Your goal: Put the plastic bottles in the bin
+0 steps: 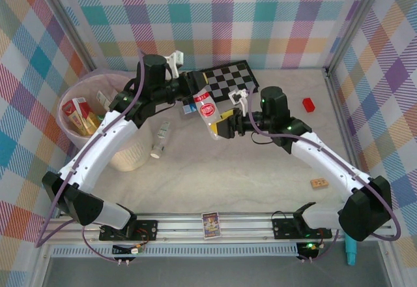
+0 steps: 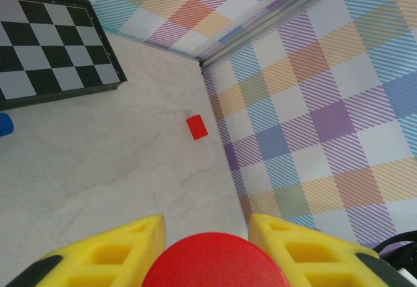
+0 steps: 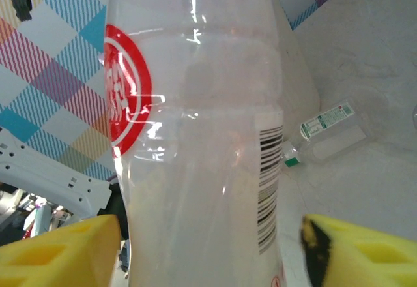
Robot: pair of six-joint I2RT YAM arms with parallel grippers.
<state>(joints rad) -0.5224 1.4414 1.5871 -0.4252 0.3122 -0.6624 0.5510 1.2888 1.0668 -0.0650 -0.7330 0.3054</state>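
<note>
A clear bottle (image 1: 207, 112) with a red round label and a red cap (image 2: 215, 264) hangs slanted in mid-air between both arms. My left gripper (image 1: 195, 98) is shut on its cap end, and the yellow fingers (image 2: 124, 248) flank the red cap. My right gripper (image 1: 225, 127) sits open around the bottle's body (image 3: 202, 137), with a gap at each yellow pad. Another clear bottle (image 1: 159, 140) with a green cap lies on the table beside the bin (image 1: 133, 153); the right wrist view shows this clear bottle (image 3: 326, 130) too. The cream, pink-lined bin holds a red packet and other things.
A checkerboard (image 1: 231, 78) lies at the back, just behind the grippers. A small red block (image 1: 309, 104) sits near the right wall and a small wooden block (image 1: 318, 183) at the right front. A card (image 1: 210, 224) rests on the front rail.
</note>
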